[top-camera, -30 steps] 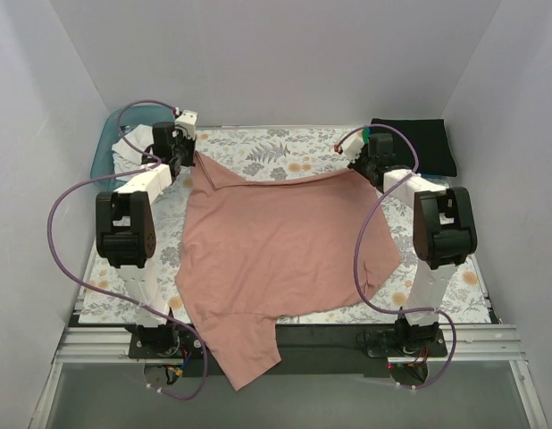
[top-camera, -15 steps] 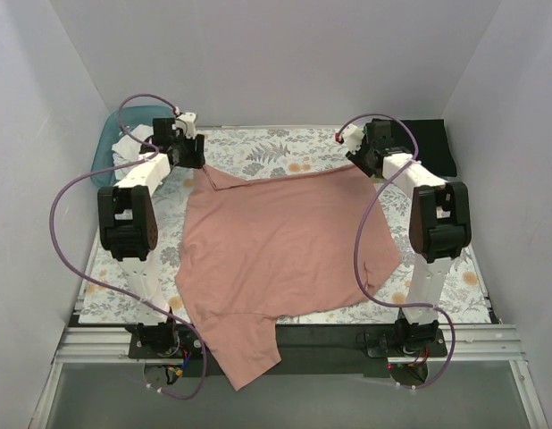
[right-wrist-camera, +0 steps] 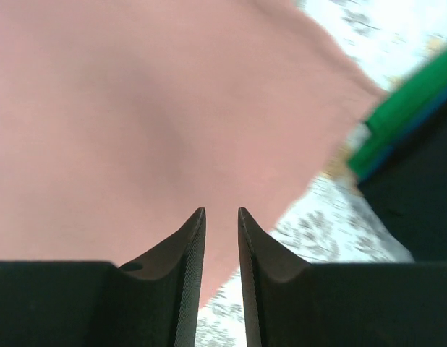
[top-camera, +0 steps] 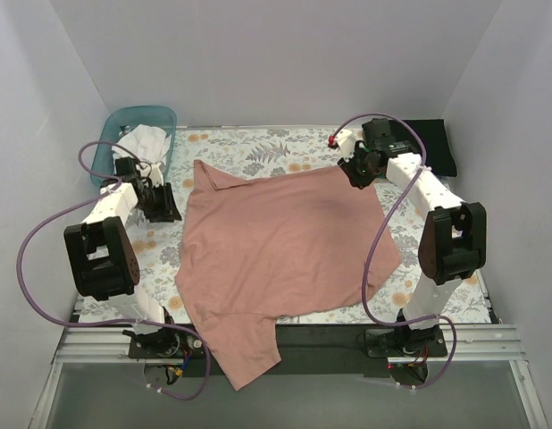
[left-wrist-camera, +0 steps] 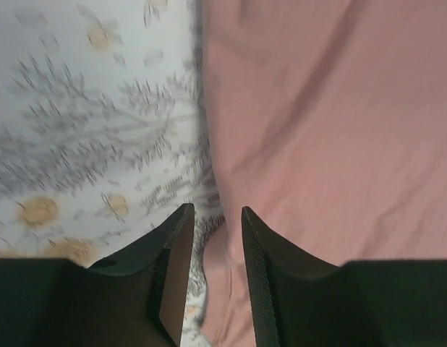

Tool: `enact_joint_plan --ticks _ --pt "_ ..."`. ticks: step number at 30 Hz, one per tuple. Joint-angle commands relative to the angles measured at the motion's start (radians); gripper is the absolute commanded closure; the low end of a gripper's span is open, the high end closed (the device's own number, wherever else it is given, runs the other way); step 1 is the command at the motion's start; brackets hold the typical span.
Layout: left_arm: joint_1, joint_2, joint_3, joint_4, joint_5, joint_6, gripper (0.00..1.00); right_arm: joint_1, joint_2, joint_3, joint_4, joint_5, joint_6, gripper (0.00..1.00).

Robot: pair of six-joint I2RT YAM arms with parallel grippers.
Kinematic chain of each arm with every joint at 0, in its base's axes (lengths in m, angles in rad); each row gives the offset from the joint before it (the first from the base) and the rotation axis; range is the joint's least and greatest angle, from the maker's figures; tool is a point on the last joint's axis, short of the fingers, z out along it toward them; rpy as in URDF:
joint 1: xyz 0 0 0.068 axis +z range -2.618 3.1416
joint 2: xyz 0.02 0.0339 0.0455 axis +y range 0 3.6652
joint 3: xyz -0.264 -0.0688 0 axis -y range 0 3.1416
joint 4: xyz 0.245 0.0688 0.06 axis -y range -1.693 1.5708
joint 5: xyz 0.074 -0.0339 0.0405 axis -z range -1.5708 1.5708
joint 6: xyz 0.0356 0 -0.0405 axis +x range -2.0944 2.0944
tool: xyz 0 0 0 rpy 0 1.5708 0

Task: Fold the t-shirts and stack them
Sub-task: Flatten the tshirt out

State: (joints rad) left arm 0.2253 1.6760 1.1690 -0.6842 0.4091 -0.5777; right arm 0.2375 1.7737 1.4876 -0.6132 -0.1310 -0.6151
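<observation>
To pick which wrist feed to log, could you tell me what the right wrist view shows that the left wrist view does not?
Only the right wrist view: a green band and a black shape at its right edge, too blurred to identify. Only the left wrist view: the long side edge of the pink t-shirt beside a wide stretch of floral cloth. Both: the pink t-shirt, some floral cloth, and the left tool and right tool slightly open, holding nothing.

Left gripper withdrew from the pink shirt's far-left corner to beside its left edge, uncovering the basket. Right gripper shifted slightly at the far-right corner.
</observation>
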Motion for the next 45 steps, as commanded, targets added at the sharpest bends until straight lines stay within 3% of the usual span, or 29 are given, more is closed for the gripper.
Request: enact_joint_plan --ticks 1,8,16,21,24,28,36,37,40,45 --pt "0.023 -0.024 -0.037 -0.098 0.028 0.005 0.68 0.072 -0.022 -0.016 -0.071 -0.096 0.075 0.7" --pt "0.037 0.013 -0.095 -0.173 0.095 0.096 0.65 0.12 0.016 -0.058 -0.068 -0.11 0.092 0.74" --pt "0.037 0.067 -0.085 -0.049 0.157 -0.011 0.63 0.125 0.061 -0.073 -0.068 -0.116 0.094 0.76" --pt "0.031 0.079 -0.032 0.005 0.172 -0.08 0.78 0.125 0.05 -0.09 -0.066 -0.11 0.086 0.77" --pt "0.011 0.088 -0.003 0.014 0.165 -0.089 0.8 0.123 0.05 -0.099 -0.065 -0.111 0.083 0.77" --pt "0.006 0.123 0.027 0.031 0.142 -0.126 0.67 0.123 0.052 -0.107 -0.065 -0.117 0.083 0.77" --pt "-0.033 0.191 0.084 0.052 0.034 -0.172 0.67 0.125 0.043 -0.109 -0.065 -0.111 0.078 0.77" --pt "-0.043 0.191 0.083 0.051 0.031 -0.171 0.68 0.125 0.041 -0.109 -0.065 -0.108 0.077 0.77" --pt "-0.073 0.176 0.083 0.061 0.02 -0.175 0.85 0.123 0.039 -0.112 -0.065 -0.104 0.072 0.77" --pt "-0.13 0.127 0.09 0.074 -0.044 -0.175 1.0 0.123 0.038 -0.122 -0.062 -0.099 0.066 0.78"
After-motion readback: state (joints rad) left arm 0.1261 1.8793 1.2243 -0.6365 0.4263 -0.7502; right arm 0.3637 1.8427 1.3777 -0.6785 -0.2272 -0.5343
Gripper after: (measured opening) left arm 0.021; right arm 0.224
